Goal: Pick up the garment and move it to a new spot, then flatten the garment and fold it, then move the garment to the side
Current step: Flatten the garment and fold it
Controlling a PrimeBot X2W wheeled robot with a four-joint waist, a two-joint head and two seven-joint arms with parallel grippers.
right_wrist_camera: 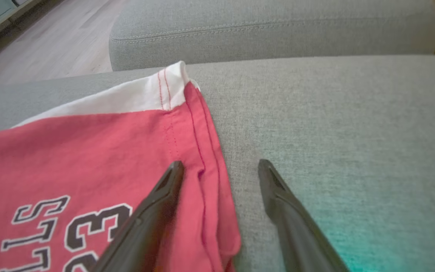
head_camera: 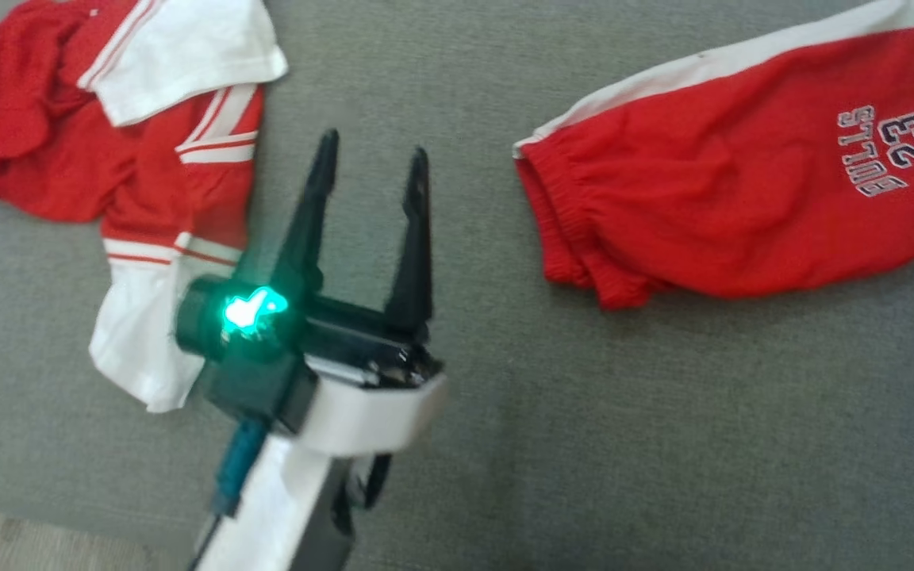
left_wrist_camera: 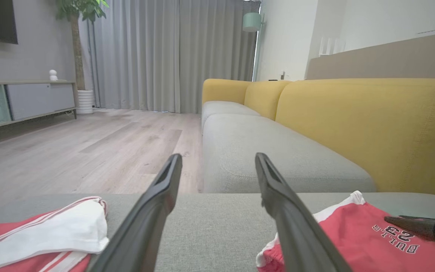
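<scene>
The left gripper (head_camera: 375,147) hangs over bare grey cushion (head_camera: 505,412), its two dark fingers spread wide with nothing between them. To its right lie the red shorts (head_camera: 727,214), apart from it, flat on the cushion with the waistband end nearer the gripper and the white side stripe along the far edge. They look doubled over on themselves and smooth, so the fold seems done. I take these for the garment in hand, though the task sentence does not say which.

To the left gripper's left, partly under its wrist, sits a red and white shirt (head_camera: 147,159), bunched and creased, probably waiting its turn.

The right gripper (right_wrist_camera: 221,163) is at the end of the shorts farthest from the left gripper, by the printed number. Its fingers are also wide apart. One hovers over the stitched hem and the other over the cushion, with no cloth pinched between them.

Both hands stand open and empty, but the right one is starting to close, about to grip the shorts again.

Nothing here holds anything inside it. Both garments lie directly on the cushion.
</scene>
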